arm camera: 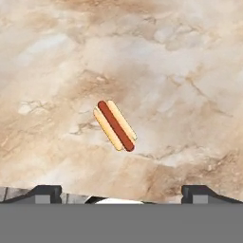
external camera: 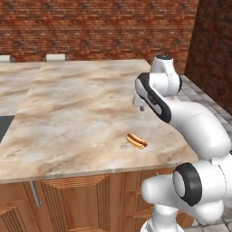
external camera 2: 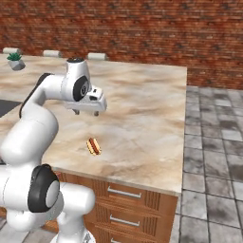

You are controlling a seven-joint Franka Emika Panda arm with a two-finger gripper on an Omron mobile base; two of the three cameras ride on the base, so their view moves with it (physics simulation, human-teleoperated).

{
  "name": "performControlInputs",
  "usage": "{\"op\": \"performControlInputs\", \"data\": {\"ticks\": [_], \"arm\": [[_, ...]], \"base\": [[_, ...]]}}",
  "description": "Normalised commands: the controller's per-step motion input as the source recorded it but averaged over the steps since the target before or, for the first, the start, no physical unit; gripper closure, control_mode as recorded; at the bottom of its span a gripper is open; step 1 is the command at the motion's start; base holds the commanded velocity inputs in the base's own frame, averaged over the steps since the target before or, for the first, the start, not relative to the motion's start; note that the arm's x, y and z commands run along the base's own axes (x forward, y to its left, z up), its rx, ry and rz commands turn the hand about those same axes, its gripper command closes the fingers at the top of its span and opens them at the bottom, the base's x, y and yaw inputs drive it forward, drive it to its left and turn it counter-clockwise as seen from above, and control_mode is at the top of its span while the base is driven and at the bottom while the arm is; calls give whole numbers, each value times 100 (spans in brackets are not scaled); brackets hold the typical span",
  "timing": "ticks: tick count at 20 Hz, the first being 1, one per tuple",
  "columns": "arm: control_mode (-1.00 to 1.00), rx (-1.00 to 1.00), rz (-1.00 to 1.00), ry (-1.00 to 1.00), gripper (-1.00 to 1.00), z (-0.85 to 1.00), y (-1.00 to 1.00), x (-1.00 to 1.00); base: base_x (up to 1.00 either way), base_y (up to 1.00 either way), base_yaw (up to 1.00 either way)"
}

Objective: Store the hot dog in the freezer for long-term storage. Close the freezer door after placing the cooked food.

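This is a rendered kitchen. A broad marble-patterned counter (external camera 2: 142,118) spreads beneath the gripper (external camera 2: 87,113), carried on wooden cabinets whose drawers (external camera 2: 124,193) with metal bar handles sit below and nearer than the gripper. A red brick wall (external camera: 90,27) runs beyond it, grey stone floor tiles (external camera 2: 209,142) lie off to its right, and a small potted plant (external camera 2: 15,60) stands far to its left.
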Motion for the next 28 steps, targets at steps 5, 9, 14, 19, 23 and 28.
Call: {"op": "performControlInputs", "data": {"ticks": [5,9,14,19,23,28], "arm": [[-100,-5,28,10,-100,-92,-7,66],[-100,-6,31,20,-100,-87,0,13],[-100,-9,32,31,-100,-72,9,0],[-100,-10,43,19,-100,-52,0,0],[-100,0,32,0,-100,-16,0,0],[-100,1,12,0,-100,-22,6,13]], "base": [[0,0,0],[0,0,0],[0,0,0],[0,0,0],[0,0,0],[0,0,0]]}}
